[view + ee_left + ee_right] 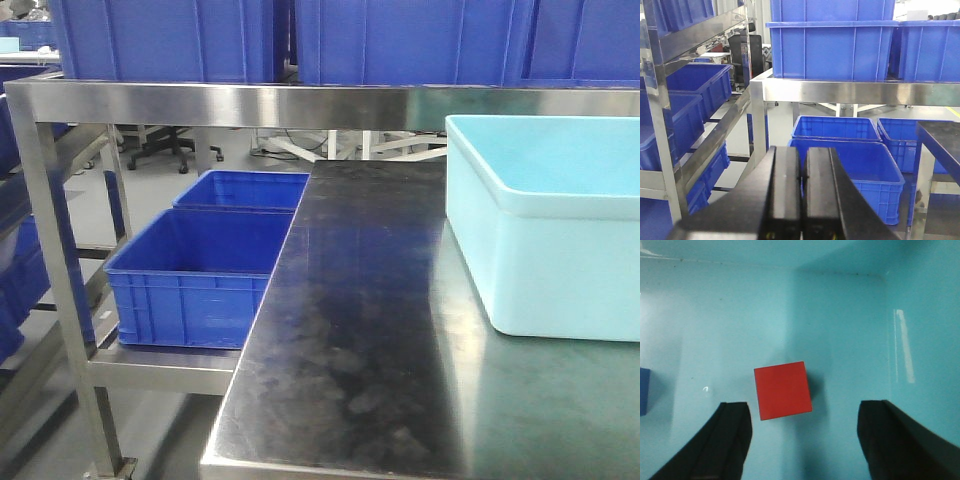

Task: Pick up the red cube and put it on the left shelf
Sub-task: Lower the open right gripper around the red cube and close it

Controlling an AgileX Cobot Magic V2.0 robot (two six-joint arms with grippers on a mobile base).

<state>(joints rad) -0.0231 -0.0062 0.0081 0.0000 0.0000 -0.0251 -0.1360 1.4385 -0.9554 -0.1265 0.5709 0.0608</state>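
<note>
1. Counter (380, 350): dark, scuffed steel top. Its left edge runs away from the camera.
2. Overhead shelf (250, 105): brushed steel, spanning above the counter's far edge and carrying large blue crates (170, 40).
3. Pale blue bin (540, 260): open-topped, standing on the counter against its right edge, toward the far right corner.
4. Lower shelf (170, 365): steel, beyond the counter's left edge and below its level. It holds two blue tubs (200, 270) set one behind the other.
5. Left gripper (803, 160): black, jaws pressed together with nothing between them, facing the shelving and tubs off the counter's left edge.
6. Right gripper (805, 422): black, jaws spread wide, pointing down into the pale blue bin and touching nothing.
7. Red cube (783, 390): lies on the bin floor just ahead of the right gripper, inside the span of the spread jaws and clear of both.
8. Blue cube (644, 390): also on the bin floor, cut off by the left border of the right wrist view, well apart from the red cube.
</note>
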